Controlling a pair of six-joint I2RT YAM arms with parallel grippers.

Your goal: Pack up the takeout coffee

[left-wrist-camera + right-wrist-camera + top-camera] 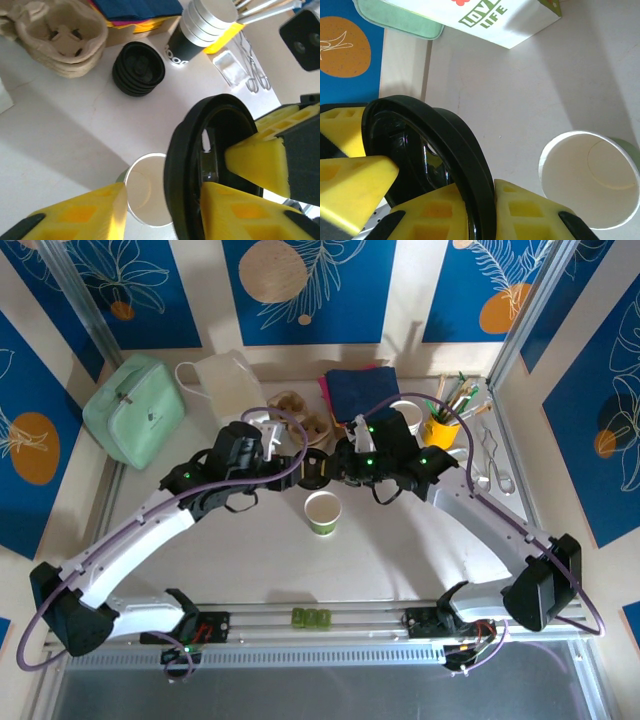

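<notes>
A black lid (455,135) stands on edge above the table. My right gripper (482,187) is shut on its rim, one yellow pad on each side. My left gripper (160,195) is open around the same lid (180,150): one finger lies inside the lid and the other stands apart from it. In the top view the two grippers, left (298,462) and right (340,465), meet at mid-table. A green paper cup (322,510) with a white inside stands open just below them (145,190) (590,180). The takeout coffee stack (200,30), white ribbed over a dark base, stands behind.
A stack of black lids (138,67) sits beside the brown cup carrier (60,35). Folded napkins (360,390), a yellow utensil pot (440,428) and metal tongs (255,75) are at the back right. A white paper bag (228,380) and a mint case (135,408) are at the back left.
</notes>
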